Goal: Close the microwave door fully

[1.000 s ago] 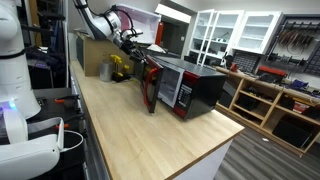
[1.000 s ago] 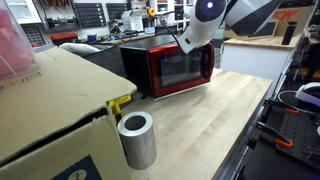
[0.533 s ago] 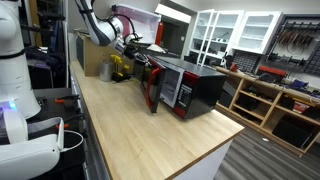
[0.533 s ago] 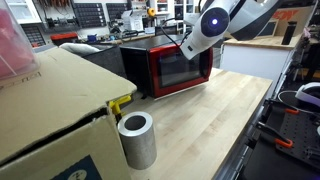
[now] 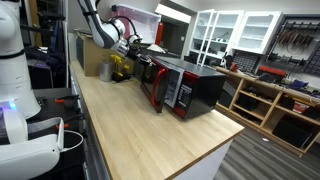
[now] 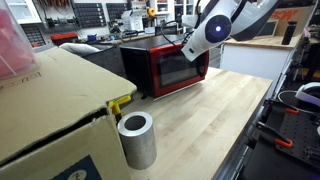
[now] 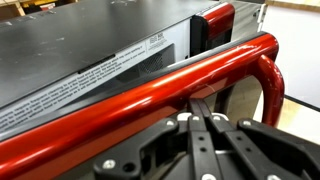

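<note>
The microwave [image 5: 200,88] stands on the wooden counter, with black casing and a red front; it shows in both exterior views [image 6: 140,47]. The microwave door [image 5: 156,85] stands a little ajar, its red face and dark window toward the camera in an exterior view [image 6: 180,70]. My gripper [image 5: 140,57] is at the door's top outer edge [image 6: 189,48]. In the wrist view the gripper [image 7: 200,104] is shut, its fingertips against the door's red rim [image 7: 150,95], with the black oven top [image 7: 80,50] beyond. The fingers hold nothing.
A brown cardboard box [image 6: 50,110] and a grey metal cylinder [image 6: 137,140] stand near the camera. A yellow object [image 5: 120,68] lies by the box [image 5: 97,55]. The light wooden counter [image 5: 140,135] ends at the right. A white robot [image 5: 15,90] stands at the left.
The door has swung closer to the oven front, and my gripper has moved along with its top edge.
</note>
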Action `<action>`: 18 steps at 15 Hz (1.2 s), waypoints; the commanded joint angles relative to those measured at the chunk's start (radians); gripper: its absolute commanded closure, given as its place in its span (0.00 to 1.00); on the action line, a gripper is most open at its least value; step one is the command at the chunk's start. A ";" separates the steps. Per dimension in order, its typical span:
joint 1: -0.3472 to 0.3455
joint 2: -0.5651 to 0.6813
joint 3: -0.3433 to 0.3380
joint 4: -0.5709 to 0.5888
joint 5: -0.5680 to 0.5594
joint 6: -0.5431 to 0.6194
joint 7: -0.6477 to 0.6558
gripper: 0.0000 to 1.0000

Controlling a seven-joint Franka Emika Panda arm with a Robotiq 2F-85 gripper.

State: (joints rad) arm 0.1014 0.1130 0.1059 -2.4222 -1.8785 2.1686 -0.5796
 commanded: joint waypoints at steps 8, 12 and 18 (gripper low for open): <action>0.000 0.050 -0.001 0.073 -0.218 0.022 0.025 1.00; -0.002 0.073 -0.004 0.082 -0.243 0.025 0.027 1.00; -0.015 0.114 -0.022 0.120 -0.302 0.024 0.022 1.00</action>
State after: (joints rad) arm 0.0976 0.1959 0.0999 -2.3448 -2.1295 2.1734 -0.5796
